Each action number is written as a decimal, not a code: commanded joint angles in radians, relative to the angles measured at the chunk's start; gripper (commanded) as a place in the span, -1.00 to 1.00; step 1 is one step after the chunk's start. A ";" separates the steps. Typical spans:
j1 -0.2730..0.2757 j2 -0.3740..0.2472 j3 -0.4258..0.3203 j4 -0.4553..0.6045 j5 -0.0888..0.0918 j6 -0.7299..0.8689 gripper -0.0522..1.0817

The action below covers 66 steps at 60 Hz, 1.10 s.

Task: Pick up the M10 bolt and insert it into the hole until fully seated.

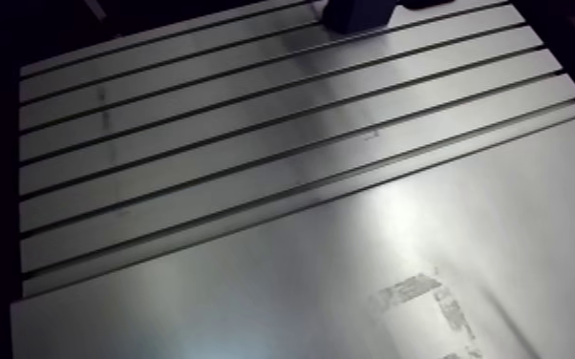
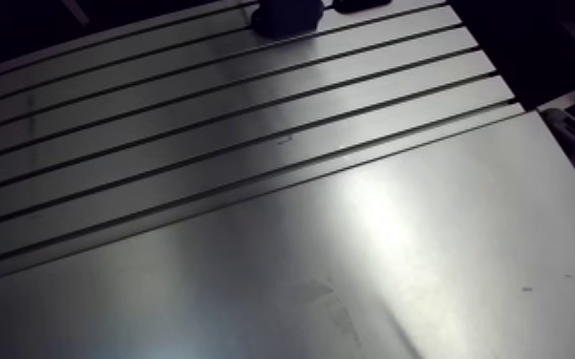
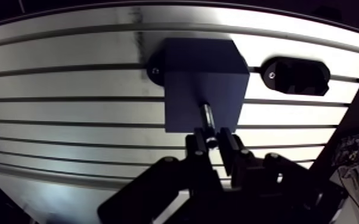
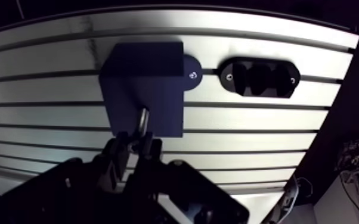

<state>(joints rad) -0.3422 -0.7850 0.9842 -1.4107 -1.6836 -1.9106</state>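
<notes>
In the wrist view a dark blue block [image 3: 203,77] is bolted to the slotted table. A shiny M10 bolt [image 3: 207,116] is pinched between the two fingers of my gripper [image 3: 213,142], which is shut on its head end. The shank points away from the fingers and its tip meets the block's near face. How deep the tip sits in the block's hole cannot be made out. In the arm view the block [image 1: 358,11] and part of a black oval holder show, at the table's far edge; the gripper is out of that view.
A black oval holder [image 3: 295,76] with recesses is screwed to the slotted aluminium table [image 3: 68,113] beside the block. A smooth metal sheet [image 1: 368,277] covers the table's near part in the arm view.
</notes>
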 commanded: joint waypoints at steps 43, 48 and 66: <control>0.000 -0.010 0.030 -0.015 -0.002 -0.003 0.92; 0.001 -0.012 0.032 -0.025 -0.002 -0.003 0.57; 0.002 -0.019 0.032 -0.049 0.003 -0.009 -0.90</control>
<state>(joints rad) -0.3407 -0.8003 1.0153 -1.4420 -1.6823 -1.9158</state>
